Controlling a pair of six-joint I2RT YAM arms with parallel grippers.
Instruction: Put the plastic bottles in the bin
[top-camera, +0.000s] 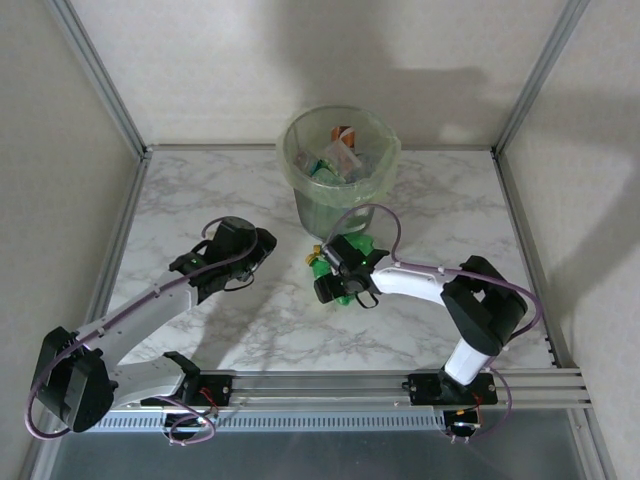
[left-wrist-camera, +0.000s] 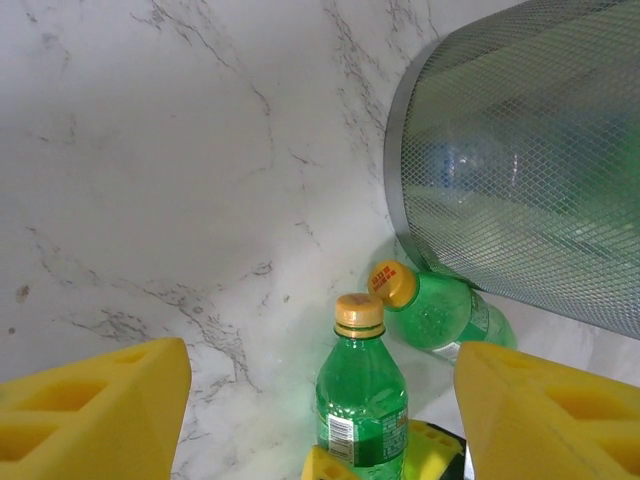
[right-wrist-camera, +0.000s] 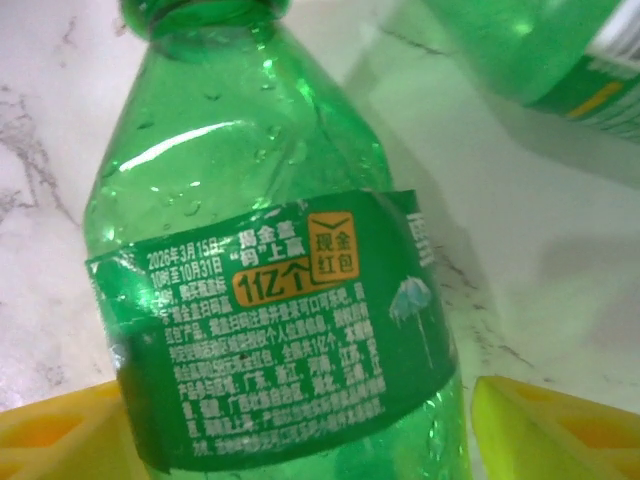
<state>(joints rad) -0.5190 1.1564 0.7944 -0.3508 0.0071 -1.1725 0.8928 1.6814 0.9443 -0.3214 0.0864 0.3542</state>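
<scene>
Marble counter (top-camera: 190, 205) lies open on the left side, bounded by metal rails (top-camera: 210, 147) at its edges. Nearest, the left claw (top-camera: 262, 248) hangs released over bare marble. Just right of it, the right claw (top-camera: 342, 283) is closing on one upright green bottle (left-wrist-camera: 362, 400). A second green bottle (left-wrist-camera: 440, 310) lies beyond, touching the foot of the one bin (top-camera: 392, 150), which stands toward the far edge holding several more bottles (top-camera: 335, 155), too jumbled to count.

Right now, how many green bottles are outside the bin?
2. One bottle is between the fingers of the right gripper; the other bottle lies against the bin. More may hide behind it.
</scene>
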